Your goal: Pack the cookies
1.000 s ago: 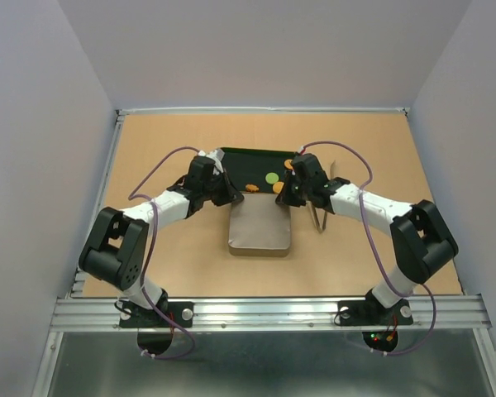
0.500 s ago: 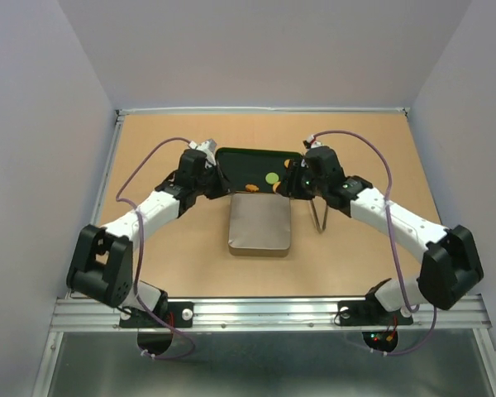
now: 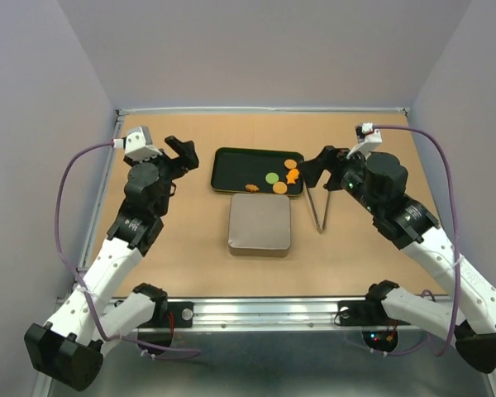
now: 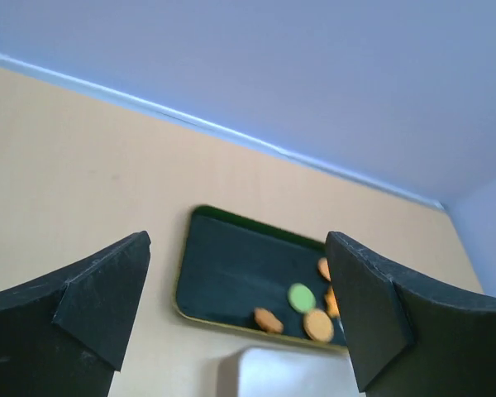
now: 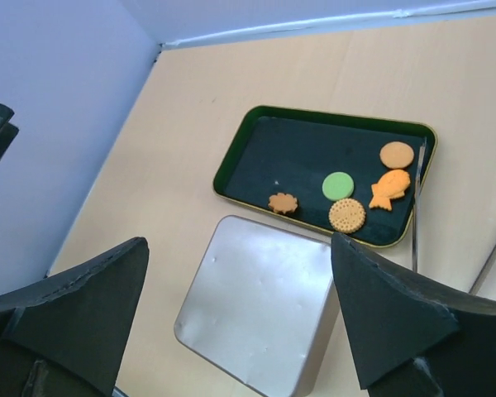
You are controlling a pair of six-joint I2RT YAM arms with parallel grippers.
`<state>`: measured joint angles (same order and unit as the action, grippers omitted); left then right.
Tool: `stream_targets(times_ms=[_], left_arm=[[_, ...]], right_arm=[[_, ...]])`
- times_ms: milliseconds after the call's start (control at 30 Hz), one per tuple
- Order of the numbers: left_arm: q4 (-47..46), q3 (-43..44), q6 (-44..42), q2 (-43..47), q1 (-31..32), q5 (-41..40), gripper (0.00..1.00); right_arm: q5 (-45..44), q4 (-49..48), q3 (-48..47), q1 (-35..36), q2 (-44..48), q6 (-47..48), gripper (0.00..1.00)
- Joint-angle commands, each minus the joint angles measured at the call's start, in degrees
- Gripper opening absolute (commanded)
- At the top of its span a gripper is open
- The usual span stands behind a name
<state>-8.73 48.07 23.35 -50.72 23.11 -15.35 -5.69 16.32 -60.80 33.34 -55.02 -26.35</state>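
**On the dark tray: five cookies loose, both tools raised and empty**

At twelve o'clock on the bench [image 3: 380, 256] sits the green-rimmed tray [image 3: 231, 169], and we count five cookies [image 5: 339, 184] gathered toward its three o'clock end: a green round, a fish shape, two tan rounds and a small scalloped one. Just at six o'clock of the tray lies a closed silver tin [image 3: 260, 225]; tongs [image 3: 317, 208] rest at the tin's three o'clock.

We judge the cookies lie unpacked, so packing calls for opening the tin and carrying cookies across, perhaps with the tongs.

Our left tool [image 4: 240, 314] and right tool [image 5: 240, 322] both stand wide apart, gripping and touching nothing, held above the bench at nine and three o'clock.
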Motion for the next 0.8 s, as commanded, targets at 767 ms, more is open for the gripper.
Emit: stream_targets(times_ms=[767], left_arm=[[-62.49,-26.44,-19.99,-30.66,-14.67,-27.07,0.95]], right_arm=[[-6.17,-17.63,16.06,-0.3,11.26,5.08,1.0]])
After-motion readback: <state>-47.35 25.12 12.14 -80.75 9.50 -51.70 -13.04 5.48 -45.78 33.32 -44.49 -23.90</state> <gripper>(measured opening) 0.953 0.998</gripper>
